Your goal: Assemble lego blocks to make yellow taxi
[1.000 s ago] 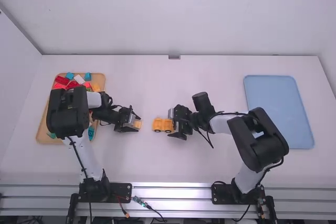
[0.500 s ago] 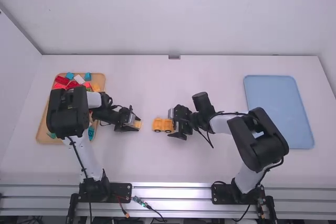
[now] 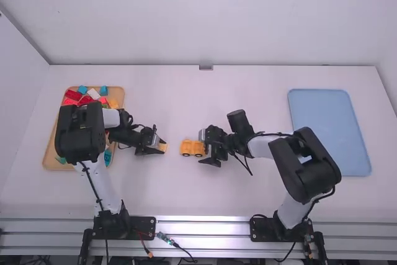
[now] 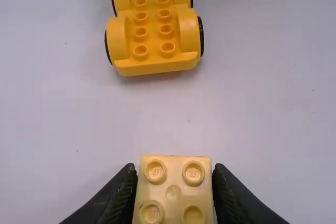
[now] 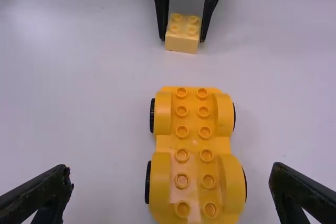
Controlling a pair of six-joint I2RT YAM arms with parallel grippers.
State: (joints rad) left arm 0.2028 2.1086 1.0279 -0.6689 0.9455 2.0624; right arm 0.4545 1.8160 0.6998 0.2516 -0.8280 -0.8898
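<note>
Black, rigid fingers on the left gripper [image 3: 162,148] are clamped on a pale yellow block [image 4: 174,192] — one finger per side, smooth plastic, squarish top, two-by-two round studs. Right gripper [image 3: 205,148]: black fingers spread apart, one either side of the yellow wheeled base [image 5: 194,145], not touching it in the right wrist view. Base sits on the table between the two grippers, apart from the block; glossy deeper-yellow plastic, two rows of round hollow-topped studs, four curved fenders, narrower waist, dark wheel edges poking out under the fenders. Table [image 3: 186,193] is smooth, flat white. Beyond the left gripper, a tan tray [image 3: 49,153] with rounded corners holds mixed blocks [image 3: 93,93] — red, teal, white, orange. Off past the right gripper, a flat light blue tray [image 3: 329,128], rounded corners too. Hidden or cut off: left arm [image 3: 102,184] covers much of the tan tray, so block shapes under it can't be told; base's far end runs off the left wrist view, its near end off the right wrist view; wheels mostly under fenders; held block's lower part is cut by the left wrist view's edge, and its underside is hidden.
</note>
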